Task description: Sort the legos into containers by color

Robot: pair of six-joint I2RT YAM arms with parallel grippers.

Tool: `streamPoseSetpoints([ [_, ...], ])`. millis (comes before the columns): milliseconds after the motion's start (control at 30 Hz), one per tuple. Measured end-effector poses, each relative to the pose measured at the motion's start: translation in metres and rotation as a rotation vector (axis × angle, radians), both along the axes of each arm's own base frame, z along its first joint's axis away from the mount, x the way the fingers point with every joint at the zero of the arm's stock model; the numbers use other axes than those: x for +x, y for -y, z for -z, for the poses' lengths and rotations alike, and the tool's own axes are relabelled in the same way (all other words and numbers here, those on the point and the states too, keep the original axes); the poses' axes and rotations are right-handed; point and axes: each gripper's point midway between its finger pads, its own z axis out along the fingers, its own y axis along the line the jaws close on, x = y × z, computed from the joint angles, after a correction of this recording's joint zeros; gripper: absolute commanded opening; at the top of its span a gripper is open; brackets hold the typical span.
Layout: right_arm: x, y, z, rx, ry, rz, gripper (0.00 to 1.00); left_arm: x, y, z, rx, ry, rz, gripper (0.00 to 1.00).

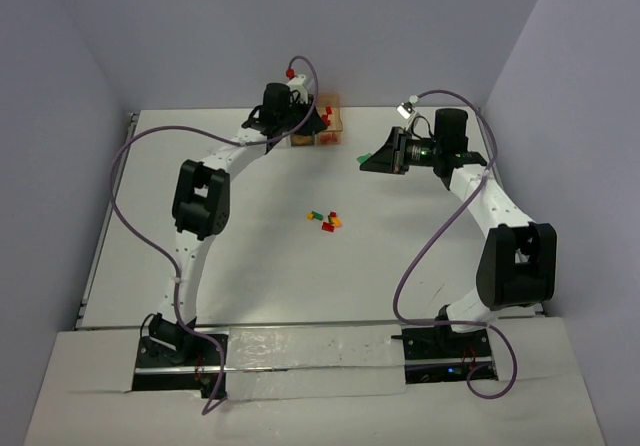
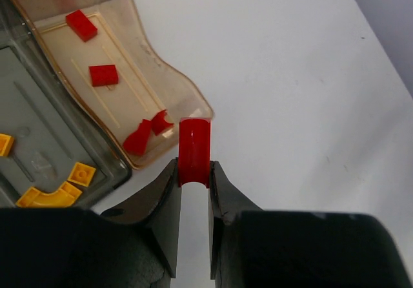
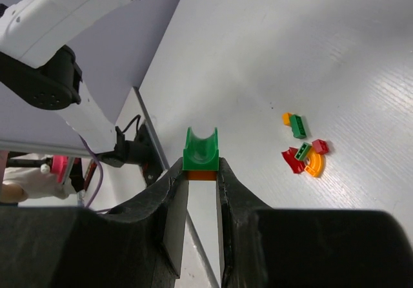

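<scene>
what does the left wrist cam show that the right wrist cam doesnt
Only the left wrist view: the left gripper shut on a red curved lego, next to the orange-tinted container holding red legos, and the dark grey container holding yellow legos.
Only the right wrist view: the right gripper shut on a green lego that sits on an orange piece, plus a loose pile of legos.
Both: the white table, and a gripper clamped on a brick.

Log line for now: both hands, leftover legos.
left hand: shut on red curved lego, beside orange-tinted container | right hand: shut on green curved lego | loose legos: mid-table
</scene>
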Motion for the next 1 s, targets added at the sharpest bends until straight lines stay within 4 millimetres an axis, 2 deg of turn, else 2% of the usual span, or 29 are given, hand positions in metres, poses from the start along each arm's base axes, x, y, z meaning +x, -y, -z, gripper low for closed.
streamPoseSetpoints([
  [67, 0.000, 0.001, 0.002, -0.006, -0.002, 0.004, 0.00, 0.010, 0.001, 0.012, 0.006, 0.008, -0.020, 0.03],
  [200, 0.001, 0.003, 0.003, -0.012, -0.007, 0.011, 0.00, 0.029, 0.002, 0.022, 0.001, 0.040, -0.052, 0.07],
  [300, 0.001, 0.004, 0.004, -0.014, -0.007, 0.012, 0.00, 0.035, 0.003, 0.022, -0.003, 0.060, -0.063, 0.16],
  [433, 0.001, 0.004, 0.005, -0.014, -0.008, 0.012, 0.00, 0.041, 0.005, 0.018, -0.017, 0.092, -0.069, 0.34],
  [533, 0.002, 0.004, 0.005, -0.014, -0.009, 0.012, 0.00, 0.045, 0.006, 0.014, -0.028, 0.110, -0.071, 0.55],
  [667, 0.002, 0.004, 0.005, -0.015, -0.010, 0.013, 0.00, 0.048, 0.006, 0.010, -0.028, 0.125, -0.080, 0.65],
  [767, 0.002, 0.004, 0.005, -0.016, -0.010, 0.014, 0.00, 0.051, 0.005, 0.003, -0.027, 0.146, -0.090, 0.65],
  [900, 0.002, 0.004, 0.007, -0.023, 0.003, 0.008, 0.00, 0.051, 0.003, -0.004, -0.035, 0.148, -0.084, 0.58],
  [967, 0.000, 0.005, 0.009, -0.035, 0.021, -0.007, 0.00, 0.041, 0.002, -0.010, -0.063, 0.127, -0.031, 0.57],
  [1000, -0.001, 0.005, 0.010, -0.042, 0.030, -0.017, 0.00, 0.027, 0.000, -0.012, -0.081, 0.091, 0.016, 0.57],
])
